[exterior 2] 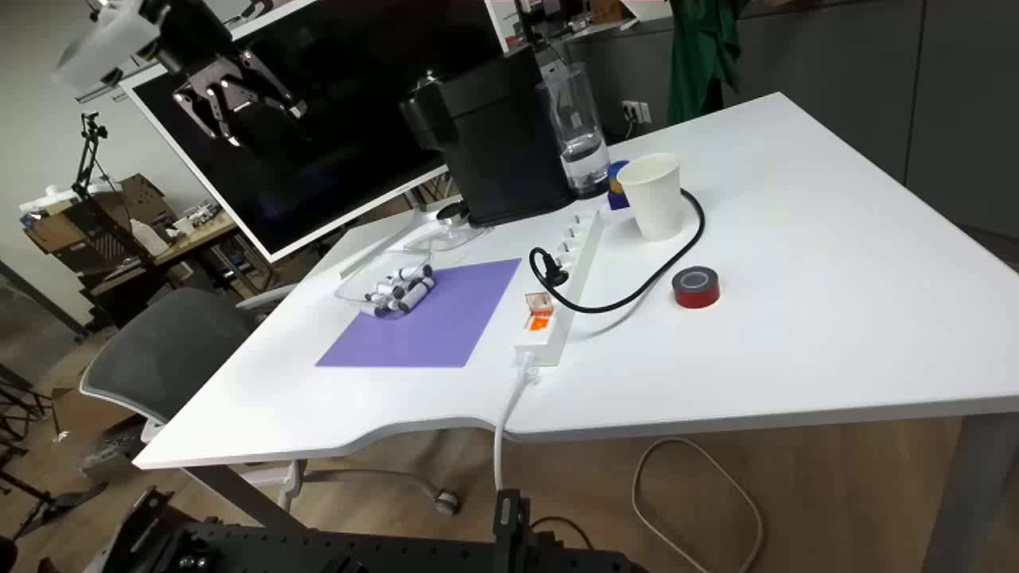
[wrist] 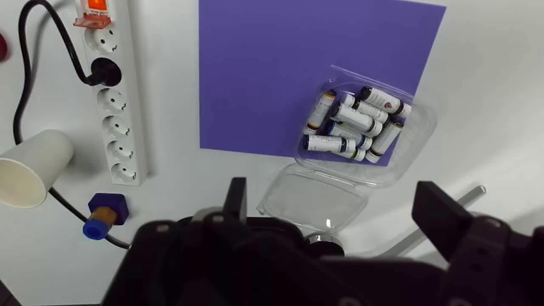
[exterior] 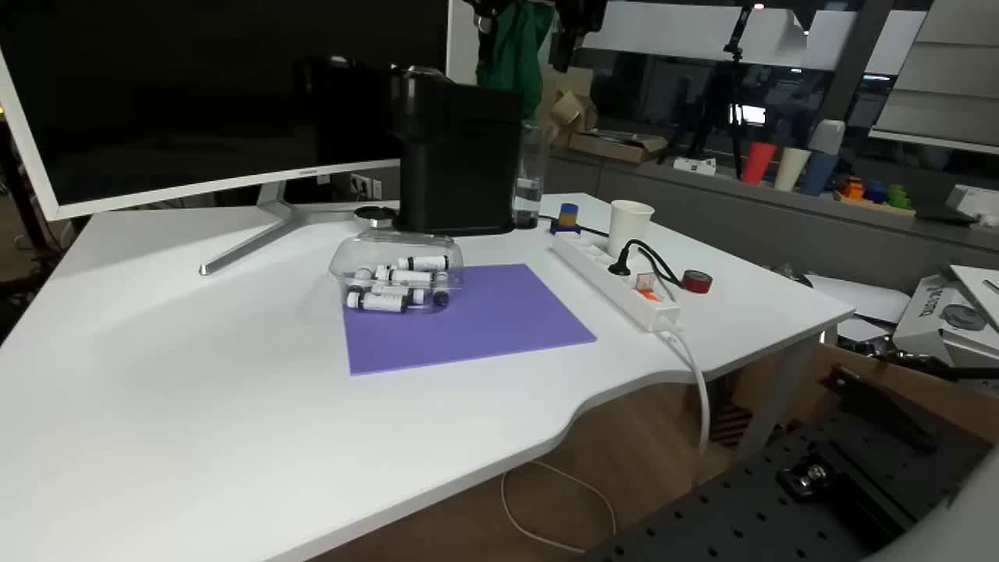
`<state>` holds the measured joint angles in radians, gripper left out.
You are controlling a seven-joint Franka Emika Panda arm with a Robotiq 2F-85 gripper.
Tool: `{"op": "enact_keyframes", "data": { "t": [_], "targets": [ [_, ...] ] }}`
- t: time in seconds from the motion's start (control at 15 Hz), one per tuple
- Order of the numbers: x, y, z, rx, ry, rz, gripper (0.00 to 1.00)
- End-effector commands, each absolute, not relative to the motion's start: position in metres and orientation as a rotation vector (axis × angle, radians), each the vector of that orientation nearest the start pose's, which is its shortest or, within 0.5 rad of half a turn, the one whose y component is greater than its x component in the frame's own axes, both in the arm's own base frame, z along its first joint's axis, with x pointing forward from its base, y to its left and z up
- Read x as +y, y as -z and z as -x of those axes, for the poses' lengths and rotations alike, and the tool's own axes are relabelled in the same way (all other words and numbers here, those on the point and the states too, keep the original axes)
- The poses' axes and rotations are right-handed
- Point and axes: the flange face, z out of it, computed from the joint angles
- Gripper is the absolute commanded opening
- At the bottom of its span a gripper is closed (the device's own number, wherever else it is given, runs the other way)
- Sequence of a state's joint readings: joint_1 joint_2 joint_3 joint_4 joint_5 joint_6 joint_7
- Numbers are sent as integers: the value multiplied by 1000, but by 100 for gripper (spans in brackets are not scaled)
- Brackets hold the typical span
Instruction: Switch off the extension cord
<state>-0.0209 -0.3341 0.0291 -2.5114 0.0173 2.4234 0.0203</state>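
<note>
The gripper (wrist: 331, 197) is held spread above the table (exterior 2: 796, 239), well apart from the extension cord (wrist: 121, 112) and its orange switch (exterior 2: 539, 324).

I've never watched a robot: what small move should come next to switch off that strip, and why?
Perhaps move the open gripper toward the switch on the strip. The gripper hangs high, well away, and the raised flap leaves the switch exposed.
</note>
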Motion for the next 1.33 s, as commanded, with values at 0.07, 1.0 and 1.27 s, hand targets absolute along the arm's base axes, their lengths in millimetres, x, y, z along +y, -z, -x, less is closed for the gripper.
{"op": "enact_keyframes", "data": {
  "t": [0.07, 1.0, 1.27],
  "targets": [
    [4, -425, -448, 38, 383, 3111, 100],
    [-18, -406, -452, 54, 354, 3143, 100],
    [-64, -366, -454, 147, 273, 3171, 100]
  ]
}}
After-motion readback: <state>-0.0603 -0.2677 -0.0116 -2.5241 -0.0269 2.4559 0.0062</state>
